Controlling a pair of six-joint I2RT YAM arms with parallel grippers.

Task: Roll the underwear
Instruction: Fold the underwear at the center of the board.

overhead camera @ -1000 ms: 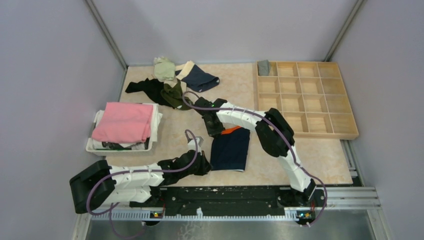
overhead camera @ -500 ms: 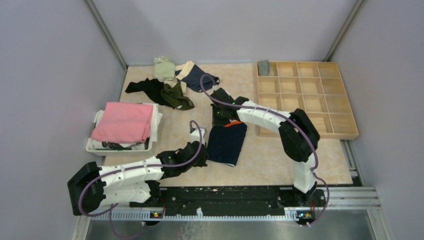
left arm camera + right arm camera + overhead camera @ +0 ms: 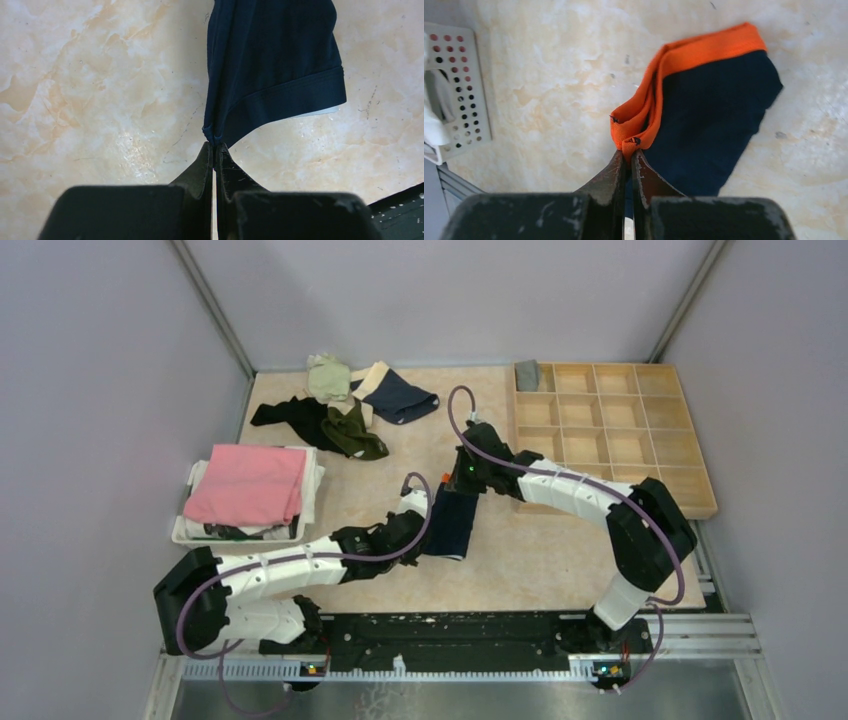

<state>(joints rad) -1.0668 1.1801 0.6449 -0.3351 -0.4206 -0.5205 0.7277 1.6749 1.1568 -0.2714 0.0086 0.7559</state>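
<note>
Two arms are working over a beige marble-patterned table.
- Wooden compartment tray is sitting along the table's right edge. One grey roll is lying in its far-left cell, and the other cells are showing bare.
- White perforated basket is resting at the left edge and carrying a folded pink cloth.
- Heap of loose underwear, in black, olive and navy-with-beige, is waiting by the far edge.
- Navy underwear with an orange waistband is lying mid-table, nearer the front edge, with one long edge lifted off the table.
- Right gripper is pinching a corner of the orange waistband, fingers fully closed on the fabric.
- Left gripper is clamping the leg-hem corner at the opposite end, fingers likewise closed tight.

Judgement: both ends of one long edge are being held so the fold lands straight and taut. The underwear is probably being narrowed ahead of rolling, and the rolling itself is not yet started.
</note>
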